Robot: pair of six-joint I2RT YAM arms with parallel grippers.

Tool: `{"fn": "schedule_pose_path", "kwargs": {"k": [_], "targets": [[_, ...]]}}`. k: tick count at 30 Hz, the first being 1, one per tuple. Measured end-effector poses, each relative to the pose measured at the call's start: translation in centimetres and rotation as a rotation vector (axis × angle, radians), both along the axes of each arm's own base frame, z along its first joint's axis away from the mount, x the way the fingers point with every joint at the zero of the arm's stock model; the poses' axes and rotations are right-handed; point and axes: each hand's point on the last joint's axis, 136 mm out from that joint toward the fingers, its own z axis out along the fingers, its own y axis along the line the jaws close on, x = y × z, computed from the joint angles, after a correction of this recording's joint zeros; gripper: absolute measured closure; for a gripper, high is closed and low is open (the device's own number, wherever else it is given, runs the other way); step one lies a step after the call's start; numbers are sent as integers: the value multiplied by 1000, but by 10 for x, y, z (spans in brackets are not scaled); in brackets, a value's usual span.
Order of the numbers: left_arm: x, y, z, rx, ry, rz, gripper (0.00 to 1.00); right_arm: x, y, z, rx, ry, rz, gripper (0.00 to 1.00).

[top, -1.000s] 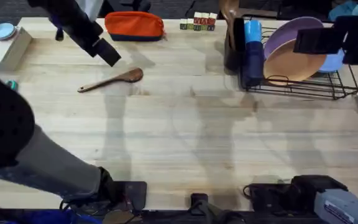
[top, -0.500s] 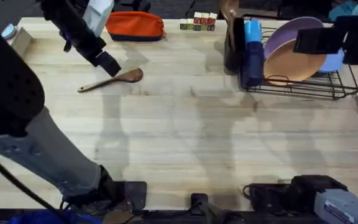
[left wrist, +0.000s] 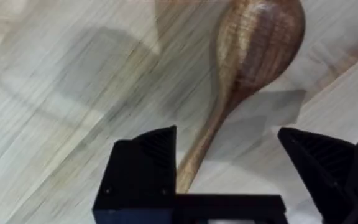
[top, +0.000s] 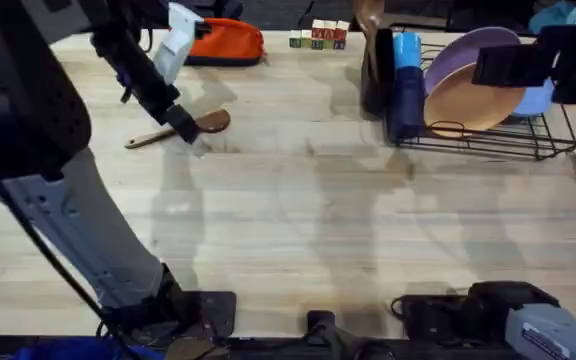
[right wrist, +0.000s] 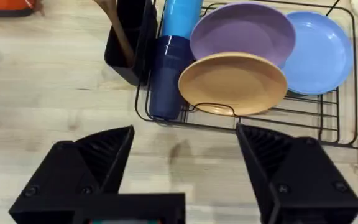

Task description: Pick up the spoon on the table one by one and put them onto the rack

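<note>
My left gripper [top: 181,127] is down over the spoon [top: 178,129], which lies flat on the table [top: 298,220] at about ten o'clock from the table's middle, bowl toward three o'clock and handle toward nine. On the left wrist camera the spoon [left wrist: 241,81] runs between my fingers [left wrist: 145,168], the handle close beside one finger and well clear of the other; the left gripper [left wrist: 229,171] is spread wide and grips nothing. The rack [top: 528,140] sits at about two o'clock, with plates standing in it and a black cup [top: 373,70] at its nine o'clock end holding a wooden utensil. An orange pouch [top: 223,42] lies at twelve o'clock from the spoon. My right gripper [right wrist: 185,168] hangs above the table just short of the rack [right wrist: 291,124], fingers wide apart and empty.
</note>
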Motion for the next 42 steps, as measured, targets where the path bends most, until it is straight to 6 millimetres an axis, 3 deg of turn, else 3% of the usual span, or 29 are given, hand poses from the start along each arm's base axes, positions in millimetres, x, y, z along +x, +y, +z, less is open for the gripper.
{"fn": "schedule_pose_path", "kwargs": {"k": [2,18,26,42], "targets": [[-1,0,-9,-2,21,-4,7,0,0,0,0,0,0,9],[3,9,-10,76,17,-24,6,0,0,0,0,0,0,9],[16,21,-13,140,-26,-23,6,0,0,0,-1,0,0,9],[22,19,-15,131,-57,-42,5,0,0,1,-4,-2,3,9]]}}
